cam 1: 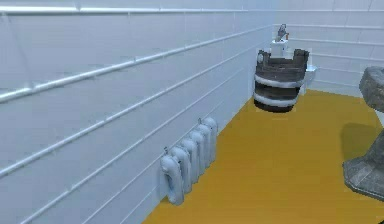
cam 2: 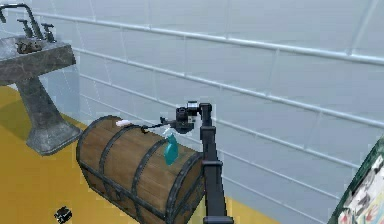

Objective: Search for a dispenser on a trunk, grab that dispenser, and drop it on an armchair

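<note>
A brown wooden trunk (cam 2: 135, 170) with a rounded lid and dark bands stands on the orange floor against the tiled wall in the arm side view. The dark arm bar (cam 2: 210, 175) rises in front of its right end. At the bar's top sits the gripper (cam 2: 165, 124), with its fingers reaching left over the lid. Just below it, a small teal blob (cam 2: 172, 150) shows against the lid, and it may be the dispenser. A small white thing (cam 2: 126, 123) lies on the lid farther left. I cannot tell whether the gripper holds anything.
A grey pedestal sink (cam 2: 35, 65) stands left of the trunk, also seen as a pedestal sink (cam 1: 370, 130). A small dark thing (cam 2: 62, 213) lies on the floor. Ahead are a white radiator (cam 1: 188, 158) along the tiled wall, a barrel-shaped wooden basin (cam 1: 278, 82) and open orange floor.
</note>
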